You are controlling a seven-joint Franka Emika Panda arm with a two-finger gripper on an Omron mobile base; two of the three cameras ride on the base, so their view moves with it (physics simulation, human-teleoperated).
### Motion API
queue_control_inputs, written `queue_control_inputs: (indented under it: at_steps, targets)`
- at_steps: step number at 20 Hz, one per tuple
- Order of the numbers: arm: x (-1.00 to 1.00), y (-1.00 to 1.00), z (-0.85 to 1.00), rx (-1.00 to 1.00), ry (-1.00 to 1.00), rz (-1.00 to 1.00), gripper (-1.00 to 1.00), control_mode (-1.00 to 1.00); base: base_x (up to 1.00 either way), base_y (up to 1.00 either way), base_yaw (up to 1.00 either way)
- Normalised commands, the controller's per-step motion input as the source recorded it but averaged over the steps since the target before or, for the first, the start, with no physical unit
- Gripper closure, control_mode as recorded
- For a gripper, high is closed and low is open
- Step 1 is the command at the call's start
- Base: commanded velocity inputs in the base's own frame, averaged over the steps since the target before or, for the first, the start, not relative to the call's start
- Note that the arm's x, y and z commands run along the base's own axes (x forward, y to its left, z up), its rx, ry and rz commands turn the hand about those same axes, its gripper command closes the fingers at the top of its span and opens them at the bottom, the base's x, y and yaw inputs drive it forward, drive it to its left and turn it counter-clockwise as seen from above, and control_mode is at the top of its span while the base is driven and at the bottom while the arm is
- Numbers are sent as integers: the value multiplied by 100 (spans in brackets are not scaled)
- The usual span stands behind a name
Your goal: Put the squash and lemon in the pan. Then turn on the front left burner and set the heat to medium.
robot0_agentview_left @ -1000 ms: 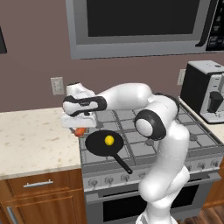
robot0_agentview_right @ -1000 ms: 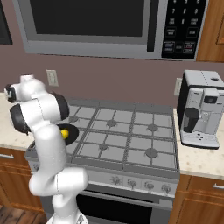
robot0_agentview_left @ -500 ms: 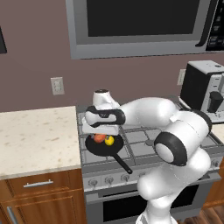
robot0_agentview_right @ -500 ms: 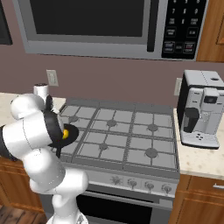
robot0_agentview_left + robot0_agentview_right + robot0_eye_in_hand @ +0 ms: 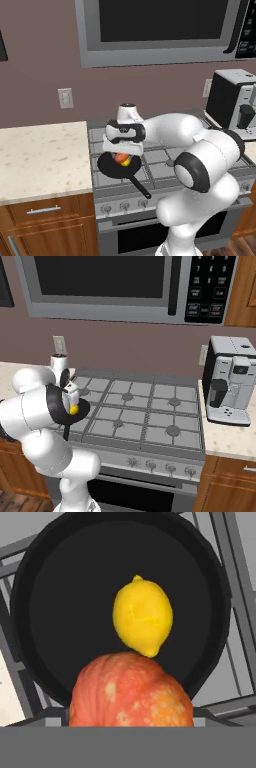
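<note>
The black pan (image 5: 111, 170) (image 5: 55, 607) rests on the grate of the front left burner (image 5: 239, 624), its long handle (image 5: 140, 186) pointing toward the stove front. Inside the pan lies the yellow lemon (image 5: 142, 617) (image 5: 127, 161) (image 5: 73, 410). My gripper (image 5: 122, 153) hangs just above the pan, shut on the orange-red squash (image 5: 120, 158) (image 5: 131, 692). In the hand view the squash sits close to the camera and has a fingertip showing on either side; it overlaps the pan's near rim and the lemon's lower end.
A row of knobs (image 5: 120, 205) (image 5: 150, 466) lines the stove front. A speckled counter (image 5: 40, 160) lies left of the stove. A coffee machine (image 5: 235, 102) (image 5: 231, 381) stands on the right, and a microwave (image 5: 160, 27) hangs overhead.
The arm has carried the squash rightward from the counter's edge to a spot over the pan. The lemon has stayed in the pan.
</note>
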Motion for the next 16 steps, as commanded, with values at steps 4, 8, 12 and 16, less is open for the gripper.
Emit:
queue_control_inputs:
  at_steps: [4, 8, 12, 16]
  targets:
    - [37, 0, 0, 1, 6, 2, 100, -100, 0, 0, 0]
    - [44, 4, 0, 0, 7, 4, 100, -100, 0, 0, 0]
    - [21, 23, 0, 0, 12, 8, 100, -100, 0, 0, 0]
    - [3, 33, -12, 0, 14, 13, 100, -100, 0, 0, 0]
